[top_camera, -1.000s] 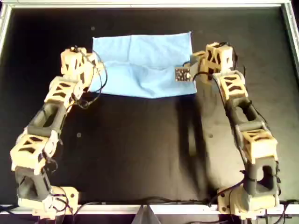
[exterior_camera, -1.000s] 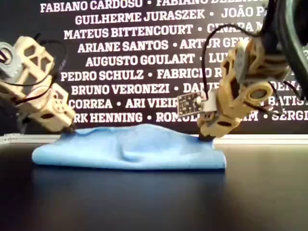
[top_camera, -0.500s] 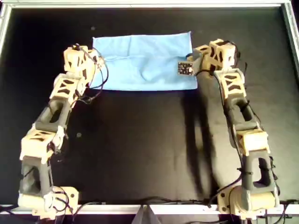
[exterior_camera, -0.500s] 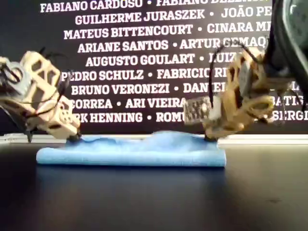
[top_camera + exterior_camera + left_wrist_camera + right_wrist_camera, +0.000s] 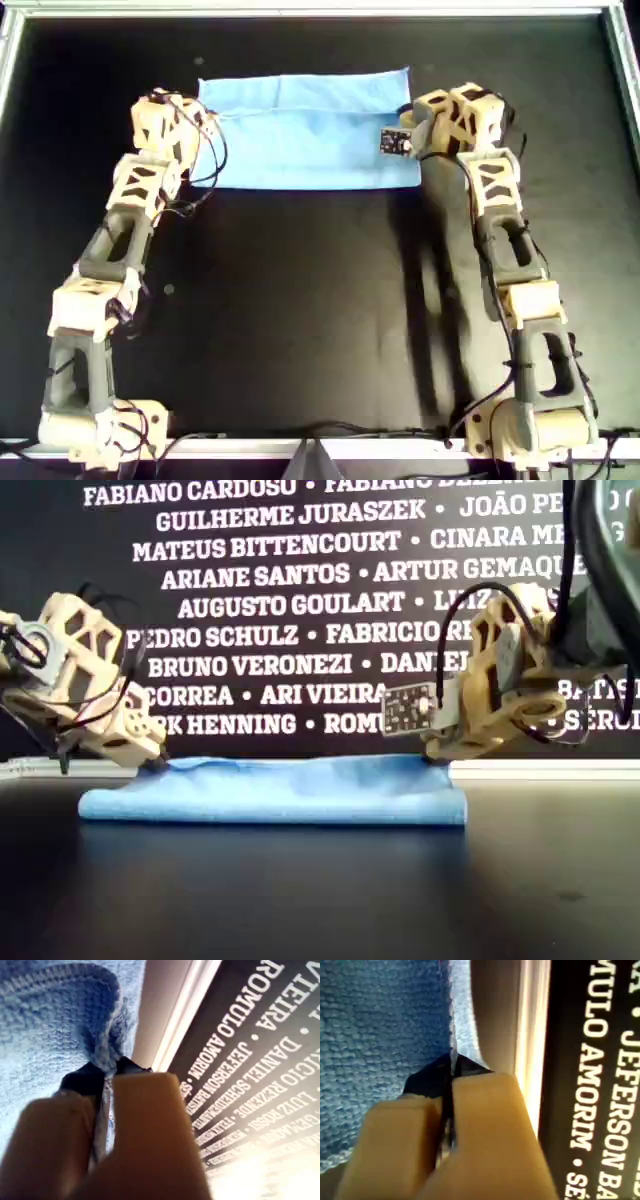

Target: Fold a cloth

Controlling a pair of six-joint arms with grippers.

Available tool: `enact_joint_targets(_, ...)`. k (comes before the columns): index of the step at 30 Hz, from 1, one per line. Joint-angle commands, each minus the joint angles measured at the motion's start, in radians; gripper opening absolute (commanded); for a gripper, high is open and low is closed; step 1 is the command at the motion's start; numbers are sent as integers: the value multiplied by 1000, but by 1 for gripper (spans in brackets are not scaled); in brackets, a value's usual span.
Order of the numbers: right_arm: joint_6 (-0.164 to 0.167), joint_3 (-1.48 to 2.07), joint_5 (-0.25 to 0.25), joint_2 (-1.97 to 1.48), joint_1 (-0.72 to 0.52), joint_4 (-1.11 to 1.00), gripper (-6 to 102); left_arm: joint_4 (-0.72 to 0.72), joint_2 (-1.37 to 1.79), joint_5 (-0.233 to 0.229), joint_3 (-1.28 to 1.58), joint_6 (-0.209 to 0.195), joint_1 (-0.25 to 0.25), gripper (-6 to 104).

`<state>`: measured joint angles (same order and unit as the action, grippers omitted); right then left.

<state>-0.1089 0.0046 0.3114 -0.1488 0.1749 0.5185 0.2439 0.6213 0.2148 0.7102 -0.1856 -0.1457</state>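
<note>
The cloth [image 5: 308, 130] lies only partly folded in the upper centre of the overhead view, on the black table [image 5: 300, 320]. The left gripper [image 5: 106, 1074] is clenched on a pinch of cloth, at the cloth's left edge in the overhead view. The right gripper [image 5: 451, 1067] is likewise clamped on cloth at the right edge in the overhead view, against the lettered backdrop [image 5: 300, 600].

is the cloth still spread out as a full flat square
No, in the overhead view the cloth lies only partly folded, with a doubled edge along its near side.
</note>
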Motion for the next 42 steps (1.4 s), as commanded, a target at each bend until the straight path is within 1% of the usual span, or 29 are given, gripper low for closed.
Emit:
enact_joint_targets(1,6,-123,-8,-31,6,-43,0,-21,46,6,-94,5,25,-1)
enact_joint_targets(4,6,-137,-8,-11,6,-66,0,-23,46,6,-104,5,25,-1)
enact_joint_targets(8,6,-138,-8,14,5,-152,1,-23,43,6,-121,5,25,-1)
enact_joint_targets(10,2,-138,-8,26,8,-187,1,-23,28,6,-123,5,25,0)
enact_joint_targets(11,-6,-138,-8,26,9,-199,1,-23,23,6,-123,5,25,0)
enact_joint_targets(14,-9,-138,-8,28,9,-210,2,-23,9,6,-123,5,25,2)
enact_joint_targets(16,-11,-138,-11,29,8,-212,8,-23,-2,6,-126,5,25,8)
enact_joint_targets(18,-11,-138,-25,29,6,-212,18,-23,-6,6,-143,5,25,17)
enact_joint_targets(19,-11,-138,-43,29,6,-212,24,-23,-8,6,-149,5,25,22)
enact_joint_targets(21,5,-138,-92,29,9,-212,35,-23,-12,6,-153,5,25,30)
enact_joint_targets(22,5,-138,-117,28,12,-212,39,-23,-14,6,-155,5,25,33)
enact_joint_targets(24,5,-138,-150,28,17,-212,45,-23,-14,6,-158,5,23,39)
enact_joint_targets(26,5,-138,-161,23,18,-212,49,-23,-14,6,-158,3,23,42)
enact_joint_targets(28,5,-138,-163,15,17,-210,49,-23,-9,6,-158,-2,23,44)
enact_joint_targets(30,5,-138,-150,3,11,-210,49,-20,3,6,-147,-2,25,45)
enact_joint_targets(32,2,-138,-160,-6,11,-210,49,-18,5,6,-155,3,26,45)
enact_joint_targets(33,3,-138,-149,-15,9,-210,49,-17,8,6,-155,3,34,45)
enact_joint_targets(35,2,-138,-149,-66,8,-209,49,-5,26,8,-155,-9,49,45)
enact_joint_targets(40,2,-138,-149,-196,6,-192,49,12,219,8,-104,-9,64,45)
enact_joint_targets(42,-8,-138,-147,-247,8,-190,49,48,319,21,-49,-9,67,45)
